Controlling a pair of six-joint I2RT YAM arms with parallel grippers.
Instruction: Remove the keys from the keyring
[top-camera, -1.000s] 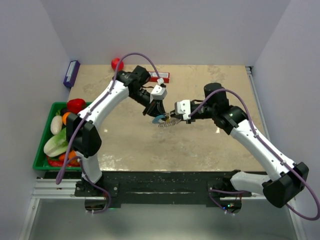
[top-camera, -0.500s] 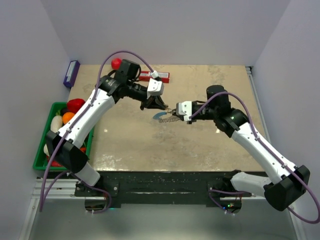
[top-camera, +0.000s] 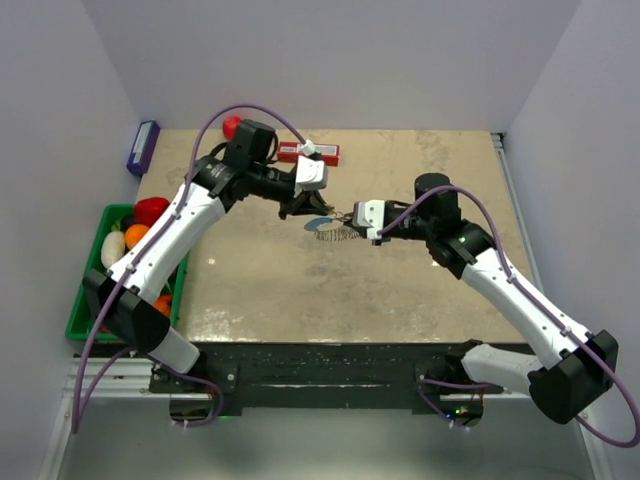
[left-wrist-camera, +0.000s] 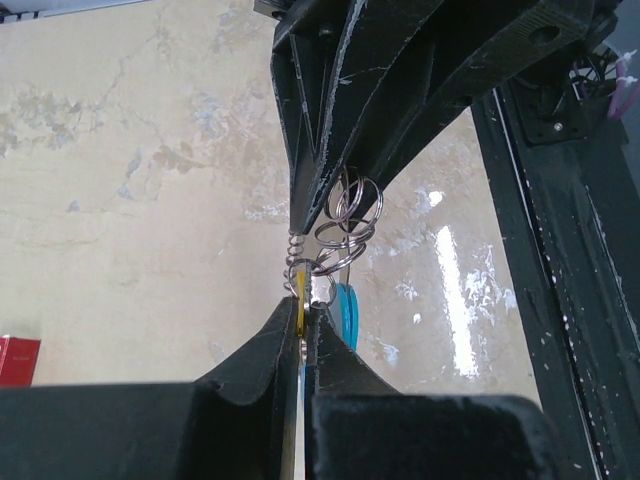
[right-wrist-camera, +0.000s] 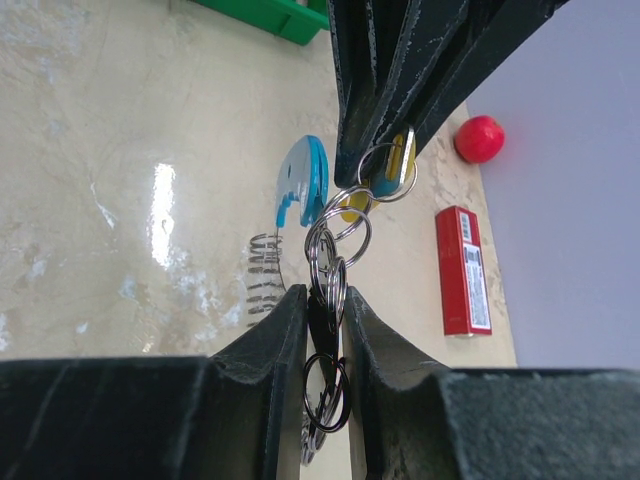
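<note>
Not finished, judging by the links: brass-yellow key (left-wrist-camera: 301, 312) apparently attached to the keyring (right-wrist-camera: 328, 268), and no key lying loose on the worktop (top-camera: 400, 290). Looks like the middle of a pulling-apart step. Left to do: slide the key off its split ring and separate the two.

Left claw (top-camera: 303, 209) pinched together on the key, with only a thin yellow sliver showing between the black fingers. Right claw (right-wrist-camera: 326, 298) clamped on the middle of the ring chain, several rings squeezed flat in its grip. Both claws nearly tip to tip, the bundle strung across the short gap between them. All of this over the middle of the worktop, seemingly lifted clear of it, though hard to be sure.

Keyring: a floppy string of thin silvery split rings, wiry and bright, overlapping like chain links. Beside them a small coiled spring (right-wrist-camera: 262, 270) and a light-blue tag (right-wrist-camera: 303, 180), smooth, glossy and curved like a fin, probably plastic. Key: flat, brass-coloured, tiny next to the rings. Worktop: beige with a marbled pattern, polished enough to throw back glare. Claw fingers: matte black, wedge-shaped, scuffed with pale scratches.
</note>
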